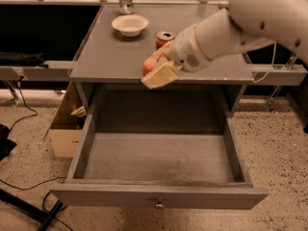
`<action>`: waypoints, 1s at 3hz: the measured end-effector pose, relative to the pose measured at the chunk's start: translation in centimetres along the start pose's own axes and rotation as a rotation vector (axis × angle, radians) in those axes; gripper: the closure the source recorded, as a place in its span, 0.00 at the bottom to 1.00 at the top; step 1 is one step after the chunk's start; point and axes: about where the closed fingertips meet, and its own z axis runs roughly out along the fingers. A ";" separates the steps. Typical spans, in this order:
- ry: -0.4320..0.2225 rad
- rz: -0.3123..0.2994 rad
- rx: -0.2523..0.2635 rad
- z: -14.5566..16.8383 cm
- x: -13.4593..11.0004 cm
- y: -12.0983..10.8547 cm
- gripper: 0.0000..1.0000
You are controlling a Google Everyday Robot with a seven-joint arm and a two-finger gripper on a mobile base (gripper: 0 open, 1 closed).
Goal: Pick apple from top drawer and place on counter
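Apple (150, 64), red with a yellowish patch, sits clamped in the gripper (156, 70) at the front edge of the counter (108, 57), above the open top drawer (159, 195). 1 of the 2 fingers (162, 75), cream and flat, presses the fruit's near side. The white arm (231, 25) reaches in from the upper right. The drawer's grey bottom is bare, its round knob (158, 205) at the centre front. On the counter stand a white bowl (130, 24) and a red soda can (164, 37), partly hidden behind the wrist. A cardboard box (63, 129) sits on the floor at left.
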 end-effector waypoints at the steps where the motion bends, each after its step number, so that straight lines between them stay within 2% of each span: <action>1: 0.020 0.110 0.061 -5.2 -2.9 -5.4 1.00; 2: -0.006 0.197 0.174 -7.7 -4.9 -10.2 1.00; 3: -0.028 0.266 0.326 -9.2 -5.8 -14.0 1.00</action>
